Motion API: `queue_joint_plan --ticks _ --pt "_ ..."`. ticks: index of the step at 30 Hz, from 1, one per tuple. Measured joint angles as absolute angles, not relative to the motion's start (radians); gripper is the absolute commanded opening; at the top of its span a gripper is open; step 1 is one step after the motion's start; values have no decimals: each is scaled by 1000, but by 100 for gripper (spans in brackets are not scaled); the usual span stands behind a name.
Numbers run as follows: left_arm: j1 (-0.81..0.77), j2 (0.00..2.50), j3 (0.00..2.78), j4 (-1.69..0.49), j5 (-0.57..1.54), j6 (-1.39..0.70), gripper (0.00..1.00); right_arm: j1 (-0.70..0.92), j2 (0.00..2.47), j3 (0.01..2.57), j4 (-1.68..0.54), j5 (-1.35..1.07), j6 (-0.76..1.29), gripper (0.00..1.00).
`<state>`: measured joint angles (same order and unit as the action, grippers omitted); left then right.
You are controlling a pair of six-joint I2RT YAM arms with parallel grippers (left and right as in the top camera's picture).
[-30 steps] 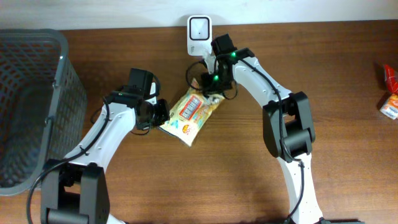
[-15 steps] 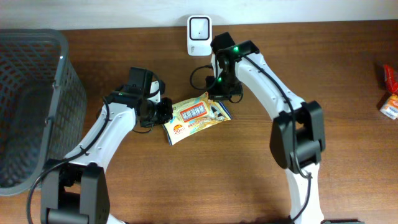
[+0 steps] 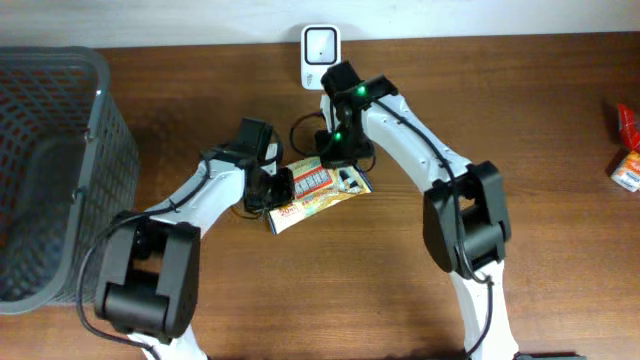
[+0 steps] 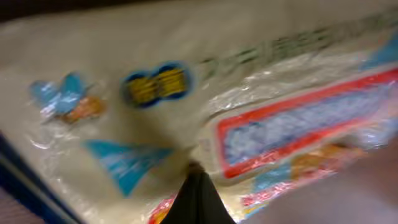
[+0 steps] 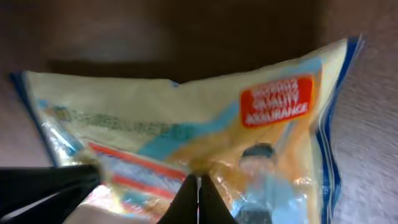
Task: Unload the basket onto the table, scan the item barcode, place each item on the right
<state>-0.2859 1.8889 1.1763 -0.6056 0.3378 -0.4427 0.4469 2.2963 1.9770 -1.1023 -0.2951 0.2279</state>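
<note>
Overhead, left gripper (image 3: 283, 186) and right gripper (image 3: 335, 160) are both shut and empty over the snack packet (image 3: 322, 190) around the middle of the table (image 3: 560, 250); uneven pulling could tear or drop it.

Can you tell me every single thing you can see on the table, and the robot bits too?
snack packet: one, cream with blue, red and orange print, middle of the table
scanner: one, white, far edge of the table, behind the packet
basket: one, grey mesh, left end of the table
small packs: two, red and orange-white, right edge of the table
table: one, brown wood, under everything
left arm: one, white and black, reaching to the packet's left end
right arm: one, white and black, reaching to the packet's top edge
left fingers: dark, shut and empty, over the packet
right fingers: dark, shut and empty, over the packet
</note>
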Motion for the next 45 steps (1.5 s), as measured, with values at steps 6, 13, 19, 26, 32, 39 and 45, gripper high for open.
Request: queue_joint_plan --ticks 6,13,19,26,32,39,45 --pt "-289 1893 1186 -651 204 -447 0 446 2323 1904 -1060 -231 237 4" --pt "-234 1896 1259 -775 31 -447 0 445 2319 1892 -1167 -87 286 4" --pt "-215 1897 1373 -853 8 -447 0 440 2245 1940 -1216 -67 289 4" --pt "-208 1897 1377 -891 60 -455 36 327 2170 1986 -1250 -68 290 43" --pt "-206 1897 1377 -905 156 -455 99 179 2170 1986 -1272 -69 287 99" --pt "-206 1897 1376 -901 204 -456 100 155 2170 1986 -1276 -73 286 99" --pt "-206 1913 1376 -849 271 -418 85 155 2170 1986 -1277 -88 274 99"
